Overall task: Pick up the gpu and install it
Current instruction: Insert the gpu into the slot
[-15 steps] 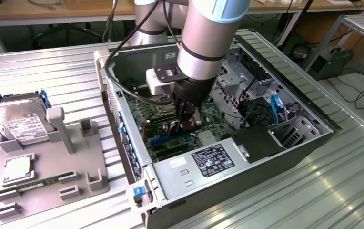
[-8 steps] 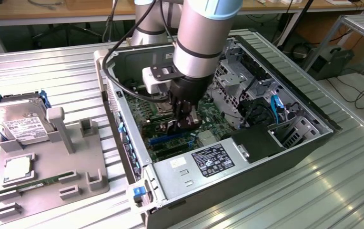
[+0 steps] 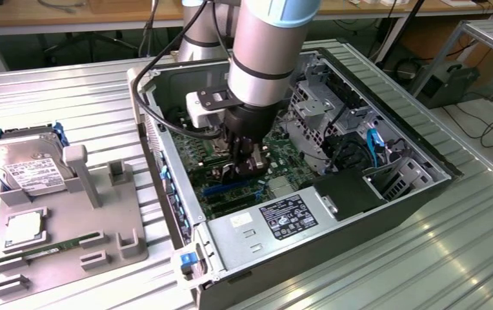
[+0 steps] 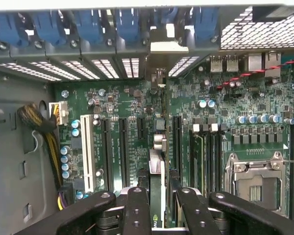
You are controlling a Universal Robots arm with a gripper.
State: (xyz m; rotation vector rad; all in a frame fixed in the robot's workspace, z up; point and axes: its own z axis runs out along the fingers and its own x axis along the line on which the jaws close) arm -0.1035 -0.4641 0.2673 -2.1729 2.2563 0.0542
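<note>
Gpu [image 4: 156, 218] seen edge-on in the wrist view, a thin green strip pinched between the two inner fingers [image 4: 137, 208] of the claw [image 4: 157, 198]. Held upright over the green motherboard [image 4: 225, 98], in line with the long black slots [image 4: 122, 152]; seated or just above, cannot tell.

Exterior view, read from its left to its right:

- At nine o'clock of the computer case [image 3: 333, 258]: grey holder [image 3: 109, 239] on the ribbed metal table [image 3: 57, 97]. Loaded with a silver hard drive [image 3: 22, 165] leaning in its stand, a square chip [image 3: 24, 227] and a narrow green memory stick [image 3: 44, 250].
- At centre: case lying on its side with the side panel off. Silver robot arm [image 3: 264, 58] reaching down into it; black claw [image 3: 246, 165] low over the board, clamped on the card.
- At five o'clock of the claw: silver-grey power supply [image 3: 288, 216] with a black label against the near wall.
- At three o'clock of the claw: grey metal drive cage [image 3: 315, 110], with a blue cable [image 3: 372, 145] further towards the exterior view's right.

Also in the wrist view: row of blue clips [image 4: 88, 24] along the rear wall, one white slot [image 4: 88, 152], open processor socket [image 4: 257, 181].
</note>
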